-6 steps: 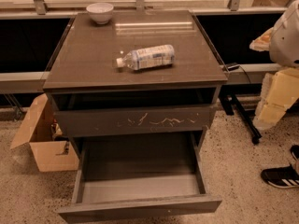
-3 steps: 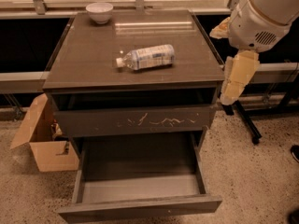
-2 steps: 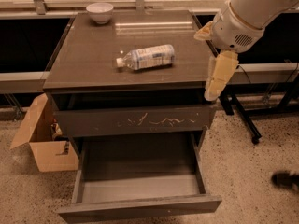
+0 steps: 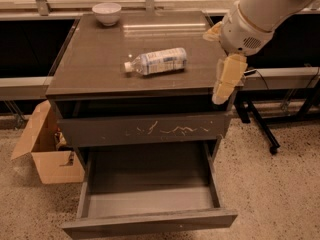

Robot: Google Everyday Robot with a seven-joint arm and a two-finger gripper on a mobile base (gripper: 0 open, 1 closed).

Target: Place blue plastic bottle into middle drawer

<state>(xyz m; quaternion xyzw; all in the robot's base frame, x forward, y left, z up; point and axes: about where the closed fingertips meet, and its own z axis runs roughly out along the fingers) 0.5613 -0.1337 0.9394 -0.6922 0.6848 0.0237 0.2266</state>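
Observation:
The blue plastic bottle lies on its side on the dark cabinet top, near the middle, with its white cap pointing left. The middle drawer is pulled out, with a plain front panel and a bare lighter grey floor. My gripper hangs from the white arm at the cabinet's right front corner. It is to the right of the bottle, apart from it, and holds nothing.
A white bowl stands at the back left of the top. The drawer above, with pale scratch marks, is closed. An open cardboard box sits on the floor at the left. A black wheeled stand leg is at the right.
My arm has swung in from the far right, leftward to the cabinet's right front corner. The bottle, bowl and drawers have not moved.

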